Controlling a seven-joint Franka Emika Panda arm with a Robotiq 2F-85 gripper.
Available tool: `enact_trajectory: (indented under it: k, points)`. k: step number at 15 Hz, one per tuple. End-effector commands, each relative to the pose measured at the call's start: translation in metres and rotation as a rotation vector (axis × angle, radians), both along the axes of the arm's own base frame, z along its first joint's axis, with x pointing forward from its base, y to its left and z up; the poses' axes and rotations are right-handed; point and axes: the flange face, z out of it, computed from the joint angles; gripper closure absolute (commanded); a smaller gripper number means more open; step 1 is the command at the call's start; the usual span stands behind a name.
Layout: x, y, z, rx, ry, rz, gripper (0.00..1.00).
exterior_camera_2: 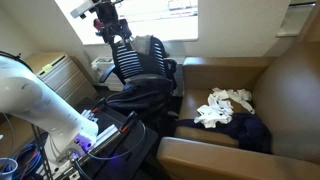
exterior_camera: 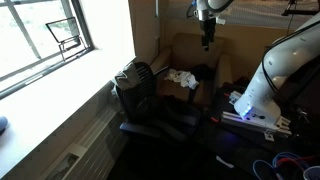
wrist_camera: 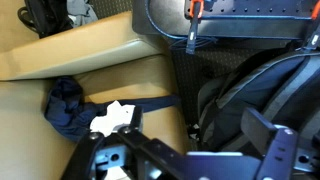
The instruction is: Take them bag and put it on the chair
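A dark grey-black bag (wrist_camera: 255,95) lies on the seat of a black mesh office chair (exterior_camera_2: 140,55); it shows in both exterior views (exterior_camera_2: 135,100) (exterior_camera: 162,120). A brown leather armchair (exterior_camera_2: 280,80) stands beside the office chair. My gripper (wrist_camera: 185,160) is open and empty. Its two fingers are spread wide at the bottom of the wrist view, high above the bag and the armchair's arm. In the second exterior view the gripper (exterior_camera_2: 112,30) (exterior_camera: 207,38) shows close to the top of the office chair's back.
A white cloth (exterior_camera_2: 225,105) and a dark blue cloth (exterior_camera_2: 250,130) lie on the armchair seat, and also show in the wrist view (wrist_camera: 115,118) (wrist_camera: 65,105). A window (exterior_camera: 40,35) and a sill run along one side. My base (exterior_camera: 250,105) and cables sit on a black stand.
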Motion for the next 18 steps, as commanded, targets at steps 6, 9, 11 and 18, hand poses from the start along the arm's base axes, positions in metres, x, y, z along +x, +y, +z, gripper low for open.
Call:
enact_trajectory:
  k: [6,9,11,18]
  points:
    - [0.075,0.091,-0.057,-0.041,0.134,0.271,0.0]
    - [0.116,0.152,-0.073,-0.185,0.125,0.389,0.0]
    - [0.146,0.188,-0.084,-0.202,0.127,0.473,0.0]
    - [0.163,0.196,-0.093,-0.04,0.035,0.379,0.0]
